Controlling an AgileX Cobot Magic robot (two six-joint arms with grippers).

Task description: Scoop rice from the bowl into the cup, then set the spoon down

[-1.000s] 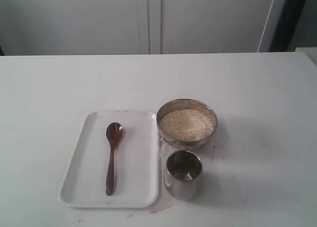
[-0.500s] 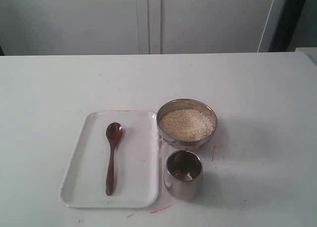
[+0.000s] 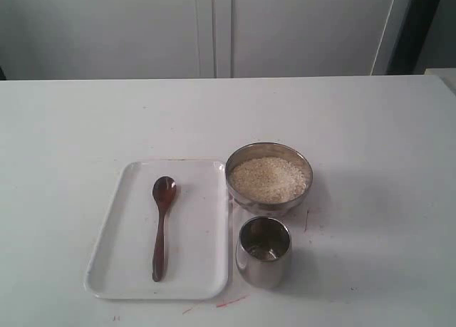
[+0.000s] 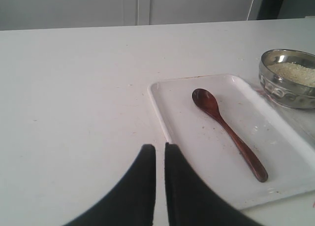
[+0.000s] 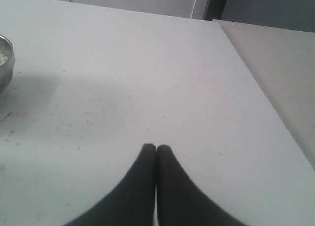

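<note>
The dark wooden spoon (image 3: 161, 227) lies flat on a white tray (image 3: 203, 270), its oval end pointing away from the table's front edge. Right of the tray stands the wide steel bowl (image 3: 269, 201) holding a heap of rice (image 3: 268, 179). The steel cup (image 3: 263, 259) stands just in front of the bowl. Neither gripper shows in the exterior view. In the left wrist view my left gripper (image 4: 159, 146) hovers over the table by the tray's edge (image 4: 172, 93), open and holding nothing, short of the spoon (image 4: 229, 132). My right gripper (image 5: 156, 146) is shut over bare table, well away from the bowl (image 5: 4, 73).
The white table (image 3: 370, 127) runs back to pale cabinet doors (image 3: 214, 28). In the right wrist view the table's side edge (image 5: 256, 83) runs well to the right of the right gripper. Small red marks (image 3: 231, 300) dot the table near the tray's front corner.
</note>
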